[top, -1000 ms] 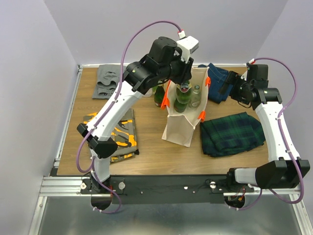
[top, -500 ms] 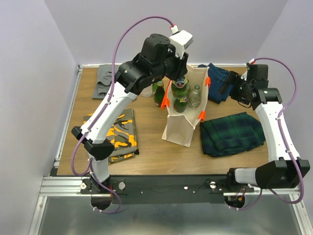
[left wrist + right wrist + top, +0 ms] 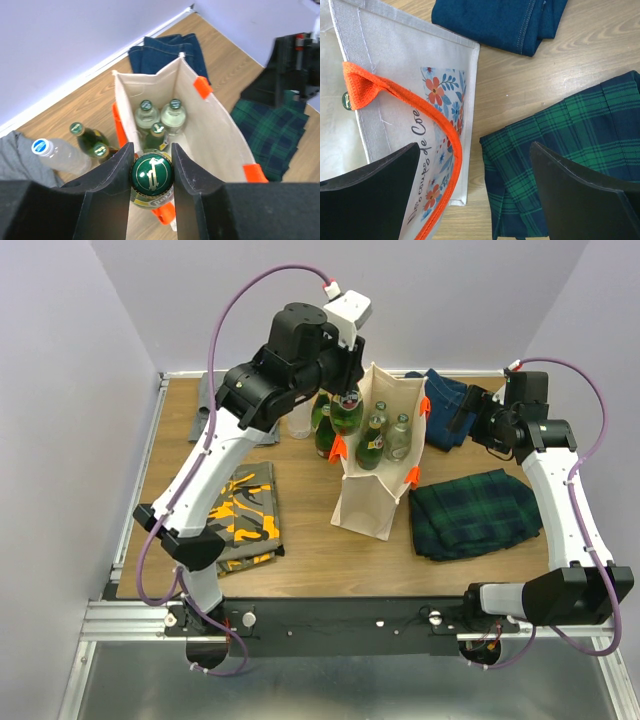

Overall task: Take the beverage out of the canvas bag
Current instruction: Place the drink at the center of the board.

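The cream canvas bag (image 3: 368, 502) with orange handles stands upright mid-table, its mouth open. My left gripper (image 3: 347, 398) is shut on the cap of a green glass bottle (image 3: 347, 417), which hangs over the bag's left rim. The left wrist view shows that gripper (image 3: 152, 157) clamping the green cap (image 3: 152, 175) above an orange handle (image 3: 165, 216). Three more bottles (image 3: 159, 116) stand inside the bag (image 3: 215, 135). My right gripper (image 3: 462, 416) is open beside the bag's right side. In its own view it (image 3: 475, 150) holds nothing, above the bag's floral wall (image 3: 395, 60).
Two green bottles (image 3: 87, 140) and a clear water bottle (image 3: 55, 152) stand on the table left of the bag. Folded jeans (image 3: 450, 400) lie back right, plaid cloth (image 3: 475, 510) right, camouflage cloth (image 3: 245, 515) front left and grey cloth (image 3: 215, 405) back left.
My left gripper has risen and swung left with the green bottle, carrying it from inside the bag's mouth to above its left rim. The right arm has not moved.
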`<action>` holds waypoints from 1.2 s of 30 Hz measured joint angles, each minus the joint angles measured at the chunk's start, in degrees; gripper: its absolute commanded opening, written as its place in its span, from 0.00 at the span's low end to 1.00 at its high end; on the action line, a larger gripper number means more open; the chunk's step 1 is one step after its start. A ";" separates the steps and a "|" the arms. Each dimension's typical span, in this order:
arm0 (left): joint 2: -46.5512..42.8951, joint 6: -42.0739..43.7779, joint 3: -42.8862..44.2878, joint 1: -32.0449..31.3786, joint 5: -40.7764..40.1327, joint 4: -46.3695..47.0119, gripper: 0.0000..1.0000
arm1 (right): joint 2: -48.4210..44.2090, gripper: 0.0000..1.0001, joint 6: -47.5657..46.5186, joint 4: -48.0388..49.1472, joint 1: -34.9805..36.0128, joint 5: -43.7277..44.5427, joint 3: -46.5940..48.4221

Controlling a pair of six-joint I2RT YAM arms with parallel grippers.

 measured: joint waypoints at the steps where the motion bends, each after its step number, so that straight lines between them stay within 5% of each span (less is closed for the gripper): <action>1: -0.09 0.00 -0.26 0.37 -0.20 0.09 0.00 | -0.02 1.00 0.00 0.00 0.00 0.00 0.00; 36: -6.54 -0.98 -25.79 11.23 -9.90 10.80 0.00 | 1.31 1.00 0.04 0.04 0.00 -0.83 0.00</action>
